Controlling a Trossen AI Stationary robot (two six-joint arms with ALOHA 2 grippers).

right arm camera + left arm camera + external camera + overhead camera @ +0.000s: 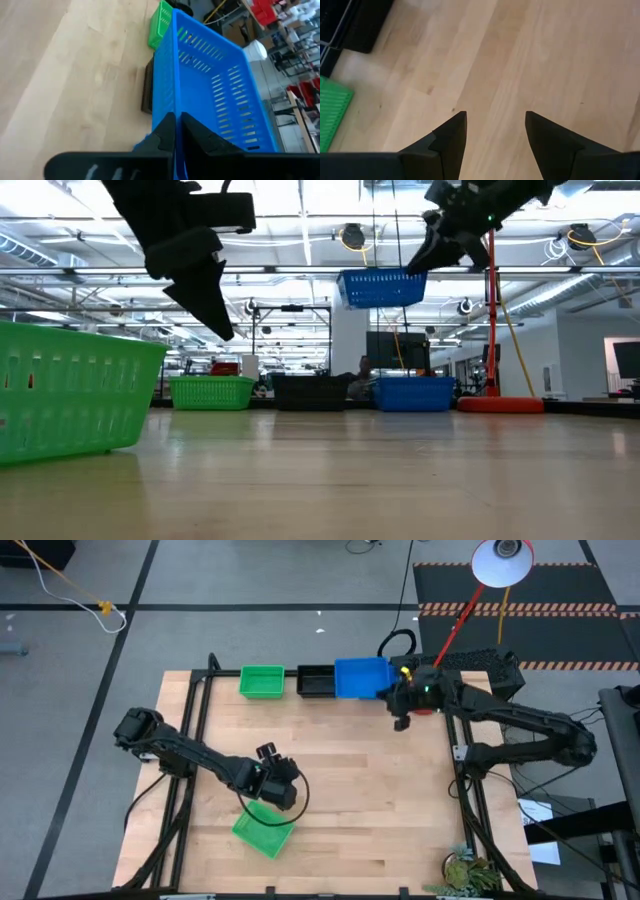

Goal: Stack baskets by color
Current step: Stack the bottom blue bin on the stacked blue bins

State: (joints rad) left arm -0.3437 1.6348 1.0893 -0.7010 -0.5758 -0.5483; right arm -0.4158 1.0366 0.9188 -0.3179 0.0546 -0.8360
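Blue basket [381,287] hangs in the air, clamped by its rim in the right gripper [176,131], directly above a second blue basket [414,393] that stands at the table's [380,800] far edge. Beside that one in the far row sit a black basket [315,682] and a green basket [262,681]. Left gripper [495,131], fingers apart and empty, hovers above the near area next to a tilted green basket [265,831].

Blue basket [382,287] aloft over far-edge baskets [314,681] (one green basket [264,831] nearer).
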